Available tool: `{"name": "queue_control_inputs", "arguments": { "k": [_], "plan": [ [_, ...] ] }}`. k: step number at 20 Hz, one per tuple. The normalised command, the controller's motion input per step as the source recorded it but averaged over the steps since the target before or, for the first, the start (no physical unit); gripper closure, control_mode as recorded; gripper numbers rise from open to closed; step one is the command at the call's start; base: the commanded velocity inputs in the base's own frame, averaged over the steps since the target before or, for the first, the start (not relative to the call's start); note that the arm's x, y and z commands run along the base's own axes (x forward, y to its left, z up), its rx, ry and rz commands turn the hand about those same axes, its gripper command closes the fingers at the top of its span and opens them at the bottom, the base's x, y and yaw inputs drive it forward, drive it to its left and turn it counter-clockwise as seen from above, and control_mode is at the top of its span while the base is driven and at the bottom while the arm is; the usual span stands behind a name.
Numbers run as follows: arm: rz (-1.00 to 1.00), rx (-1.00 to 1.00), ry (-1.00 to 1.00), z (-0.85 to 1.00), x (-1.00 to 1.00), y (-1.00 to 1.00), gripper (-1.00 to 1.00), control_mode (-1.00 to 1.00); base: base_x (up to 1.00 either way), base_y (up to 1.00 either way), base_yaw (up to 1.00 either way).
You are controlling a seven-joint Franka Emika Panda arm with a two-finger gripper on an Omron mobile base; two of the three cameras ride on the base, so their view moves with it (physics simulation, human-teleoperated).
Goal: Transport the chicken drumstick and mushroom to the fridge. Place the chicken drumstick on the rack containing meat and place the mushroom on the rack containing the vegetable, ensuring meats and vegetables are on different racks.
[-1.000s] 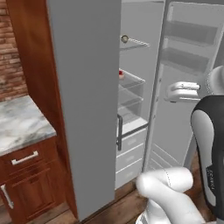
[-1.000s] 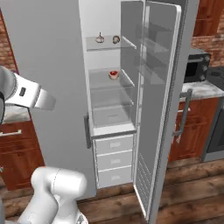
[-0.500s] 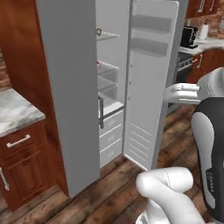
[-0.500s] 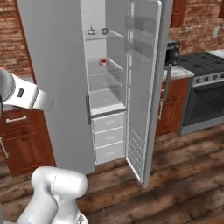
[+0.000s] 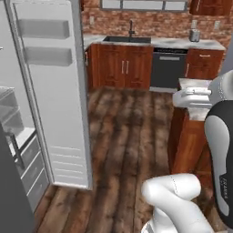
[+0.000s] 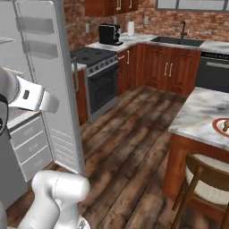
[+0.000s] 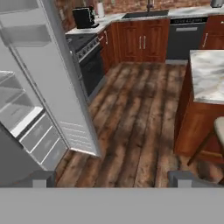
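The fridge stands at the left with its tall light-grey door [image 5: 50, 91] swung open. Its glass racks [image 7: 13, 103] and white drawers [image 7: 41, 140] show behind the door, and what lies on the racks is hidden from here. On the island, a red-rimmed plate [image 6: 220, 129] is cut by the frame edge. It carries a small brownish piece [image 6: 226, 124], and I cannot tell whether that is the chicken drumstick. The mushroom is out of view. My gripper [image 7: 112, 179] hangs open and empty over the wooden floor, away from both the fridge and the island.
The marble-topped island [image 6: 197, 112] stands to the right with a wooden chair [image 6: 205, 179] in front of it. A stove [image 6: 100, 76], a sink [image 5: 126, 39] and a dark dishwasher [image 5: 168, 68] line the back walls. Wooden floor [image 7: 131, 118] stretches between the fridge and the island.
The whole picture has swung from the fridge's inside to the kitchen and island, so the base has turned. The gripper stays open and empty.
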Motion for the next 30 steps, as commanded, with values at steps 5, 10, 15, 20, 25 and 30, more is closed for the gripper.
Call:
{"name": "queue_control_inputs", "arguments": {
  "k": [5,10,15,20,25,30],
  "plan": [
    [0.0,0.0,0.0,0.0,0.0,0.0,-1.0,1.0,-0.13,-0.35,-0.8],
    [0.0,0.0,0.0,0.0,0.0,0.0,-1.0,1.0,0.37,-0.98,-0.13],
    [0.0,0.0,0.0,0.0,0.0,0.0,-1.0,1.0,0.64,-0.74,-0.01],
    [0.0,0.0,0.0,0.0,0.0,0.0,-1.0,1.0,0.92,-0.07,-0.19],
    [0.0,0.0,0.0,0.0,0.0,0.0,-1.0,1.0,-0.06,0.58,-0.41],
    [0.0,0.0,0.0,0.0,0.0,0.0,-1.0,1.0,-0.17,0.36,-0.6]
  ]
}}
